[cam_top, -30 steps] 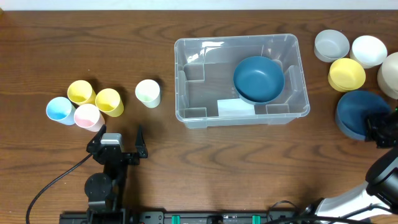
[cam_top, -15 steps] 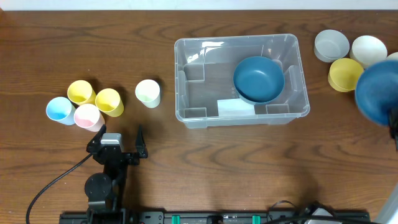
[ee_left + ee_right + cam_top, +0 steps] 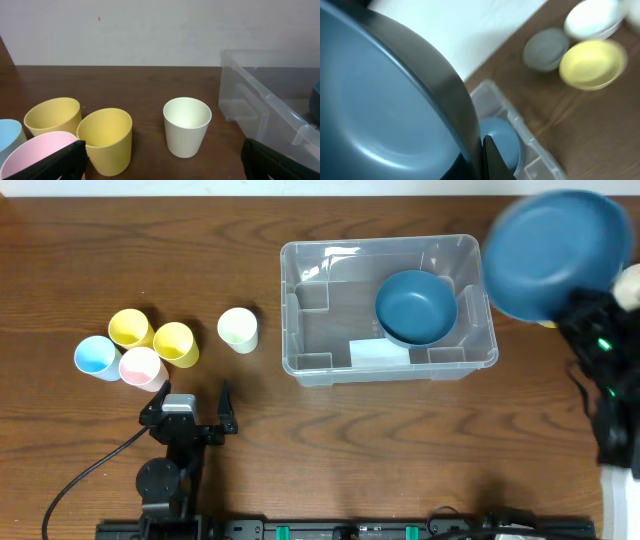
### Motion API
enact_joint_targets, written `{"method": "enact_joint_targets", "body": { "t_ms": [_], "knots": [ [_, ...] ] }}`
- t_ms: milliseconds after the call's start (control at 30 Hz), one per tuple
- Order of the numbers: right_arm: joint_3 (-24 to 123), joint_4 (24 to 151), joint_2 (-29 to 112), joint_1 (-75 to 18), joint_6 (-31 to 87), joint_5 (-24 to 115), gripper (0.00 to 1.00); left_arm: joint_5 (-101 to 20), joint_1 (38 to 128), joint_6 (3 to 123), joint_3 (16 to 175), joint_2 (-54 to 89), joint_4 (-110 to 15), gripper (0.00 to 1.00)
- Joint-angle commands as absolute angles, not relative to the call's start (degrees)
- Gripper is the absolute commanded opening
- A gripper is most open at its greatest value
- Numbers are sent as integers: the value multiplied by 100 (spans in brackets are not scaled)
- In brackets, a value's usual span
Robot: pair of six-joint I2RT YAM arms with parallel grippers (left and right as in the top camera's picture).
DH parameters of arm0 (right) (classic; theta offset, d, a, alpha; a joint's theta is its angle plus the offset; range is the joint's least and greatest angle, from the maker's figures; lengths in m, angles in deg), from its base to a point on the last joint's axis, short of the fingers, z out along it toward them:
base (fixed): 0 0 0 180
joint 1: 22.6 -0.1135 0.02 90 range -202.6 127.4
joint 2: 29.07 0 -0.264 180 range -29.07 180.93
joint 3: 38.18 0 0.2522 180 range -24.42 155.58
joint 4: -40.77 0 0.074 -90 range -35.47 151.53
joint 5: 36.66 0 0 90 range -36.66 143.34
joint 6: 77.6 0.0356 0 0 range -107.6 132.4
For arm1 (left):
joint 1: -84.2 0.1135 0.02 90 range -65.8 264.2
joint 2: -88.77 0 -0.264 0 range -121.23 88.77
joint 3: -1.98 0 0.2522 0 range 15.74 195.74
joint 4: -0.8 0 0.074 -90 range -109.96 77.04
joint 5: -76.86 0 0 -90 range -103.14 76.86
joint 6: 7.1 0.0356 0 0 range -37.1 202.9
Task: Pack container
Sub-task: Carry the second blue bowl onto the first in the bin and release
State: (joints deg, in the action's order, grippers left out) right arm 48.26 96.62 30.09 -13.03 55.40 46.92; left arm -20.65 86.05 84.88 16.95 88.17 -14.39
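The clear container [image 3: 310, 310] stands mid-table with one dark blue bowl [image 3: 415, 307] inside at its right end. My right gripper [image 3: 585, 305] is shut on the rim of a second dark blue bowl [image 3: 555, 250], held high above the table right of the container. In the right wrist view that held bowl [image 3: 380, 100] fills the left, my gripper [image 3: 481, 157] pinches its rim, and the container [image 3: 530, 145] lies below. My left gripper [image 3: 193, 408] is open and empty near the front left; in its wrist view my gripper [image 3: 162, 160] faces the cups.
Several cups stand at the left: blue [image 3: 95, 357], pink [image 3: 140, 366], two yellow [image 3: 130, 328] [image 3: 176, 343] and pale green [image 3: 238, 329]. In the right wrist view, grey [image 3: 546, 48], yellow [image 3: 592, 64] and white [image 3: 592, 17] bowls sit at the far right.
My right gripper has lifted the dark blue bowl off the table at the right and carried it up and back toward the container. The left arm has not moved.
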Motion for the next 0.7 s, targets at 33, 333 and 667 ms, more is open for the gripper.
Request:
{"method": "enact_joint_targets", "body": {
  "t_ms": [33, 333, 667],
  "knots": [
    [5065, 9655, 4106, -2001, 5053, 4970, 3, -2152, 8638, 8569, 1597, 8847, -1634, 98],
    [6155, 10578, 6194, -2604, 4790, 5158, 2, -2152, 8638, 8569, 1597, 8847, -1634, 98],
    [6164, 10680, 7424, -2630, 4897, 4865, 1, -2152, 8638, 8569, 1597, 8847, -1634, 98]
  ]
}}
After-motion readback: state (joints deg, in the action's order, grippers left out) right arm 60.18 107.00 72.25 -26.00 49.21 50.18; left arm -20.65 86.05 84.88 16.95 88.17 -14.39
